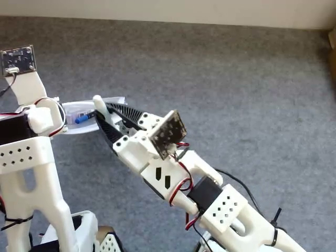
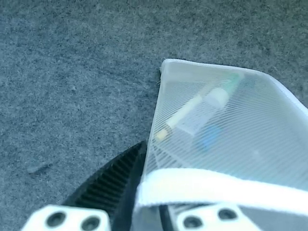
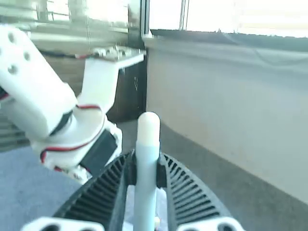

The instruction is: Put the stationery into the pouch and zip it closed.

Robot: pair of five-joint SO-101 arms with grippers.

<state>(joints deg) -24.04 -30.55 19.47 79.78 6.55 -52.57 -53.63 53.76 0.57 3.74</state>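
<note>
A clear mesh pouch [image 2: 231,134] is held up above the grey carpet and holds several stationery items, among them a white pen [image 2: 180,118] and a blue piece [image 2: 208,140]. My left gripper [image 2: 151,192] is shut on the pouch's white zip edge [image 2: 216,185], with one black finger [image 2: 113,185] beside the mesh. In the high view the pouch [image 1: 79,113] is next to the left arm [image 1: 37,121]. My right gripper [image 1: 102,116] is shut on a white marker [image 1: 98,103] and holds it right at the pouch. The right wrist view shows the marker [image 3: 148,139] standing upright between the black fingers [image 3: 185,192].
Grey carpet [image 1: 236,89] spreads to the right and far side of the pouch. The left arm's white base [image 1: 31,184] stands at the near left. A pale wall [image 1: 184,10] runs along the far edge.
</note>
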